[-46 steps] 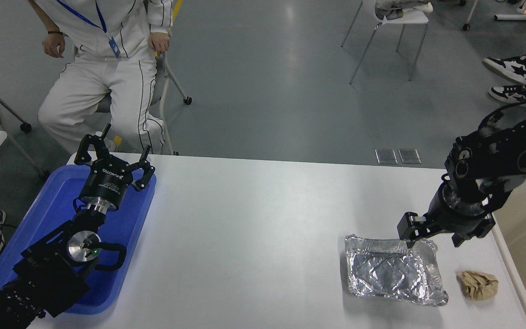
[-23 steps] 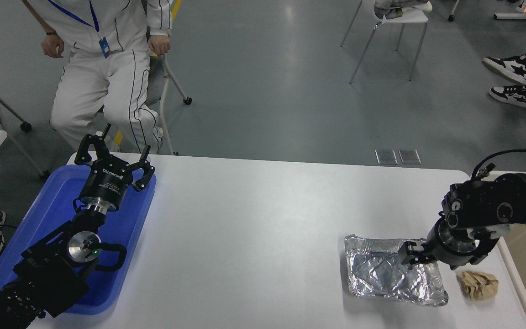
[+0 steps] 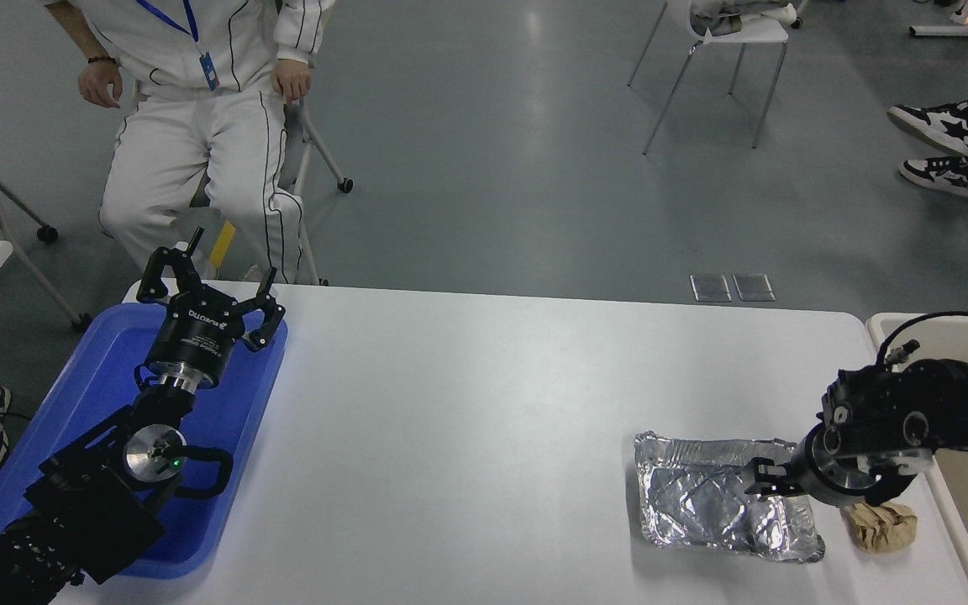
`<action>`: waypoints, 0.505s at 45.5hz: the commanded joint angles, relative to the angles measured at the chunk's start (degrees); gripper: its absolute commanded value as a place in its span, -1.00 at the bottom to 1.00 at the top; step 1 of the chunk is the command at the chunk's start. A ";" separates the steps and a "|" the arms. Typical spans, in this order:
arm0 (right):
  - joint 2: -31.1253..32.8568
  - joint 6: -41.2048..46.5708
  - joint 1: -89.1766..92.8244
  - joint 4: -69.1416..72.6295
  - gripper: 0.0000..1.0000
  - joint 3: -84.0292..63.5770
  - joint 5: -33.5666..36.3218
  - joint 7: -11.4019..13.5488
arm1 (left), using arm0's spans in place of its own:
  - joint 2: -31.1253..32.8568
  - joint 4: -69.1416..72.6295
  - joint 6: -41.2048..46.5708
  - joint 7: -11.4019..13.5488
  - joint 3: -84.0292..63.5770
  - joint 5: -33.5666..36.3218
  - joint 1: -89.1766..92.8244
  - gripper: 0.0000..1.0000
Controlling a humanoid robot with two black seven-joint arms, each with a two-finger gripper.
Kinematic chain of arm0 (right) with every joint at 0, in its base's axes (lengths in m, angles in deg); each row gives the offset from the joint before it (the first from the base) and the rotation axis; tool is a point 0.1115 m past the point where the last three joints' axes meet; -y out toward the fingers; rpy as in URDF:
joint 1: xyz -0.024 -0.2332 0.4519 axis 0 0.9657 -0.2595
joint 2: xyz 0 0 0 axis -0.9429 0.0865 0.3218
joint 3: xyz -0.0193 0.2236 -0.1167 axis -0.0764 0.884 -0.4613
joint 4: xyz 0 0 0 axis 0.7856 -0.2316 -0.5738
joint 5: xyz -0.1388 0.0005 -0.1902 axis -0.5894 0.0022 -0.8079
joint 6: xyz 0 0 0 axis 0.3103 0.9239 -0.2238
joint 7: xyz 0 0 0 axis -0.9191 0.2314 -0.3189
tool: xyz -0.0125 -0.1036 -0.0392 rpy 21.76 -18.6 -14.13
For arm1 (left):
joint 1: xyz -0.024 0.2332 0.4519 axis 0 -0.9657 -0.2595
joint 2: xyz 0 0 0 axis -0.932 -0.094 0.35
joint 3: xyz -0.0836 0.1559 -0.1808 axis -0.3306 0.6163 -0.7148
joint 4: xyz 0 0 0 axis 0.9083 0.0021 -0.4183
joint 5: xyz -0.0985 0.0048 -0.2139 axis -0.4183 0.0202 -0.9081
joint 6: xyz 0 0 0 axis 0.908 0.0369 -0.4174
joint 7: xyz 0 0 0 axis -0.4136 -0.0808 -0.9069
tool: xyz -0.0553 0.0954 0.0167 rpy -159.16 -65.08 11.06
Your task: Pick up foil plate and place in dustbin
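Note:
The foil plate (image 3: 715, 504), a shiny crinkled silver tray, lies on the white table at the front right. My right gripper (image 3: 803, 491) is down at the plate's right end, open, with one finger (image 3: 765, 479) over the plate's inside and the other side mostly hidden by the wrist. The plate rests flat on the table. The dustbin (image 3: 881, 326), cream with a thick pale rim, stands off the table's right edge behind my right arm. My left gripper (image 3: 208, 290) is parked open over the blue tray at the lower left.
A crumpled brown paper wad (image 3: 881, 525) lies just right of the plate, touching the right wrist's outline. The blue tray (image 3: 97, 395) sits at the table's left end. A person in white sits beyond the far left corner.
My right arm has come down and slightly right, from above the plate's far edge to table level at its right end. The person has shifted in the chair. The left arm is still.

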 commanded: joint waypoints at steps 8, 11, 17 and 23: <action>0.12 -0.63 2.90 -2.64 0.85 0.52 -0.25 -0.01 | 0.00 0.00 0.00 0.00 0.00 -0.07 0.00 1.00; 0.12 -0.63 3.08 -2.64 0.84 0.43 -0.25 -0.01 | 0.00 0.00 0.00 0.00 0.00 0.02 0.00 1.00; 0.12 -0.63 3.08 -2.64 0.82 0.52 -0.25 -0.01 | 0.00 0.00 0.00 0.00 0.00 0.02 0.00 1.00; 0.03 -0.81 3.08 -2.64 0.79 0.69 -0.16 -0.01 | 0.00 0.00 0.00 0.00 0.00 -0.07 0.00 1.00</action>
